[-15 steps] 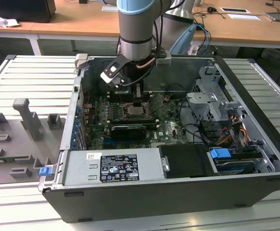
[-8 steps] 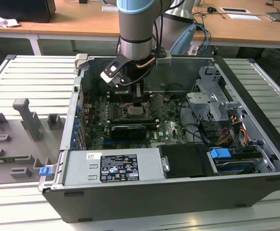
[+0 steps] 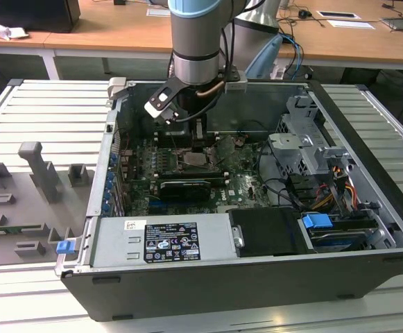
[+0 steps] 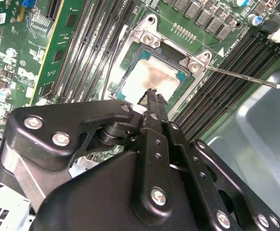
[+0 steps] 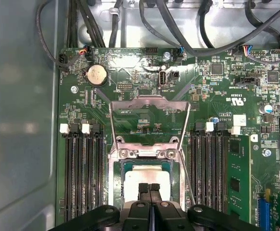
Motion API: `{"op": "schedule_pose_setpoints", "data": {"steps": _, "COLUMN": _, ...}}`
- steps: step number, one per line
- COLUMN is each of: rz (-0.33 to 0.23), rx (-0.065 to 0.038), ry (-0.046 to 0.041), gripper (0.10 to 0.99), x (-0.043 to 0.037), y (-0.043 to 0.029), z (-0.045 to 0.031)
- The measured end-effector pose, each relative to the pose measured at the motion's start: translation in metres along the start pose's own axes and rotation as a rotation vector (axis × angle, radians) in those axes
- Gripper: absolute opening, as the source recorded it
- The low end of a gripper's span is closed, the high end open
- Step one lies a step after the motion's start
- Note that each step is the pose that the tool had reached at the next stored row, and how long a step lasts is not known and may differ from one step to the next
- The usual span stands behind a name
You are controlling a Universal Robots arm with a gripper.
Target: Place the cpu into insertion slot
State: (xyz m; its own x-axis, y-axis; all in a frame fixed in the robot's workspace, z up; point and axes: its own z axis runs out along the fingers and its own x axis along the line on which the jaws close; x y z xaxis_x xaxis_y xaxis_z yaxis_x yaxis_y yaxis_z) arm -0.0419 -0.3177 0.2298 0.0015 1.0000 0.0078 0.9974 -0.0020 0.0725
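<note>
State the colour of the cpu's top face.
Pale silver-beige with a tan smudge; the cpu shows best in the second wrist view.

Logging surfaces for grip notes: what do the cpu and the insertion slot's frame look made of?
The cpu: a pale matte metal lid by its look, with a dull sheen and beige-tinged patches. The insertion slot has a frame of bright bare metal, probably steel, glinting at its edges and screws.

We saw the arm (image 3: 198,41) standing upright at the far centre, wrist turned down. Its gripper (image 5: 148,188) pointed straight downward, black fingers (image 5: 142,188) pressed together tip to tip.
</note>
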Motion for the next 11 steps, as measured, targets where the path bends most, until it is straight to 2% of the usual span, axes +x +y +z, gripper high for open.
{"op": "schedule_pose_setpoints", "data": {"steps": 6, "rz": 0.000, "rx": 0.001, "ry": 0.0002, "gripper": 0.106, "x": 0.0000, "y": 0.0012, "z": -0.0027}}
{"op": "schedule_pose_setpoints", "data": {"steps": 8, "rz": 0.000, "rx": 0.007, "ry": 0.0000, "gripper": 0.106, "x": 0.0000, "y": 0.0042, "z": -0.0026}}
{"op": "schedule_pose_setpoints", "data": {"steps": 11, "rz": 0.001, "rx": 0.029, "ry": 0.0003, "gripper": 0.106, "x": 0.0000, "y": 0.0108, "z": -0.0021}}
